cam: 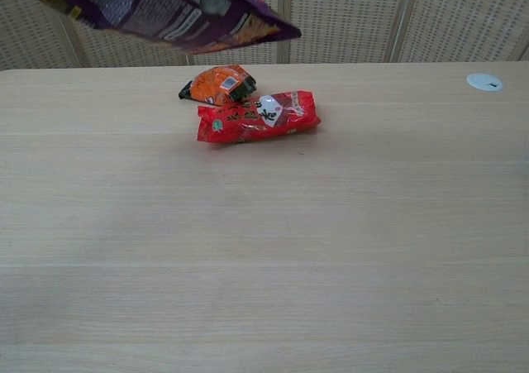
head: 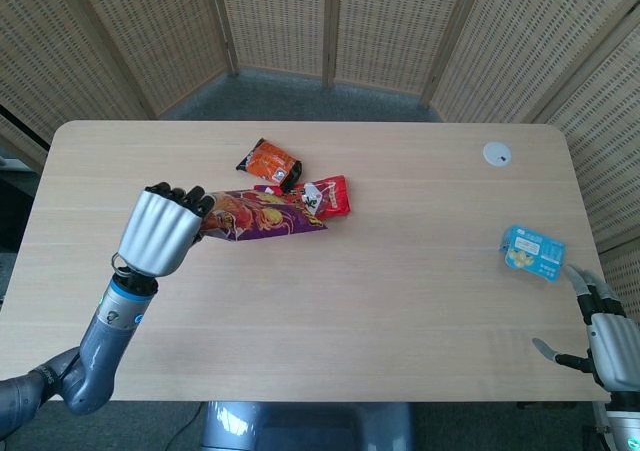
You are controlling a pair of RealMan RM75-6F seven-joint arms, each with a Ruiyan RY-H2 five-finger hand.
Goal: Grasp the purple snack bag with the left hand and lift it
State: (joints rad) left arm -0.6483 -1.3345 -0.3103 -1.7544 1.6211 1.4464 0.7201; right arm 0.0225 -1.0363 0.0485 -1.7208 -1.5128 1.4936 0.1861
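Observation:
My left hand (head: 160, 231) grips one end of the purple snack bag (head: 262, 214) and holds it well above the table. In the chest view the purple snack bag (cam: 165, 5) hangs at the top left of the frame, nearly level, and the hand itself is out of that frame. My right hand (head: 608, 343) shows at the lower right corner of the head view, off the table's edge, with its fingers apart and nothing in it.
A red snack bag (cam: 258, 117) and an orange snack bag (cam: 218, 83) lie together on the table (head: 380, 291) at its far middle. A blue packet (head: 533, 252) lies near the right edge. A small white disc (head: 497, 153) sits at the far right.

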